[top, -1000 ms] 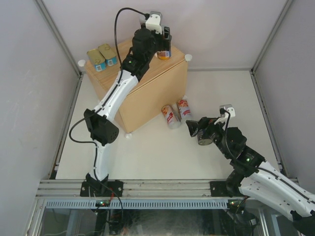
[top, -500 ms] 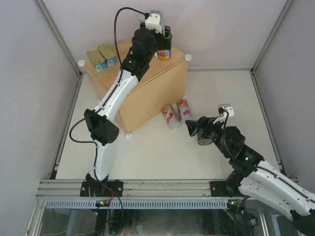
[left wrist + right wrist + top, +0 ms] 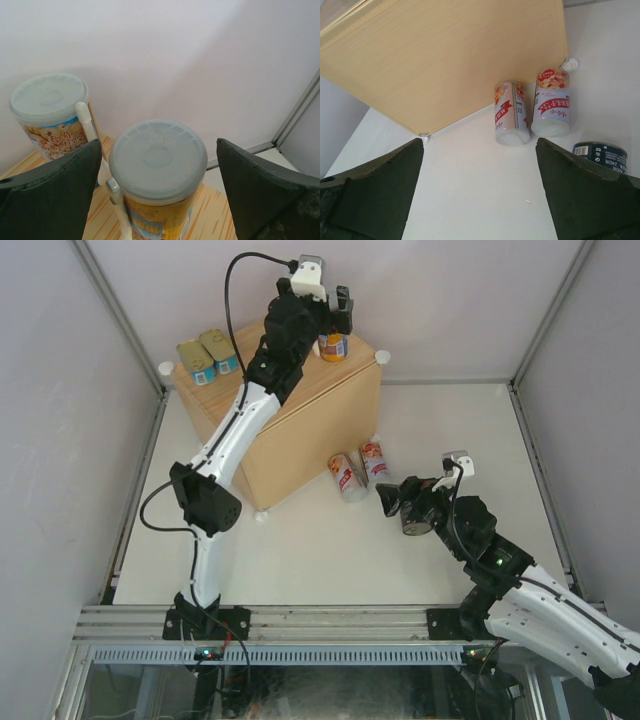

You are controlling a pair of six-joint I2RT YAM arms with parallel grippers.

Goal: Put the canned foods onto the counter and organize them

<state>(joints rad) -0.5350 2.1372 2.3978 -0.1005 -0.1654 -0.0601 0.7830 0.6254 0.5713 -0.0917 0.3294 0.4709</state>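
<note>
White walls all round. Overhead: left fingers [image 3: 334, 330] straddle the orange can [image 3: 333, 348] upright on the wooden desk [image 3: 300, 425]; right fingers [image 3: 390, 498] hover nearest two red-white cans [image 3: 357, 472]. Left wrist: fingers spread, gaps beside can. Right wrist: fingers spread, empty; cans lie ahead, lengthwise away.

white table [image 3: 300, 550] w/ alu rail [image 3: 330, 621]
</note>
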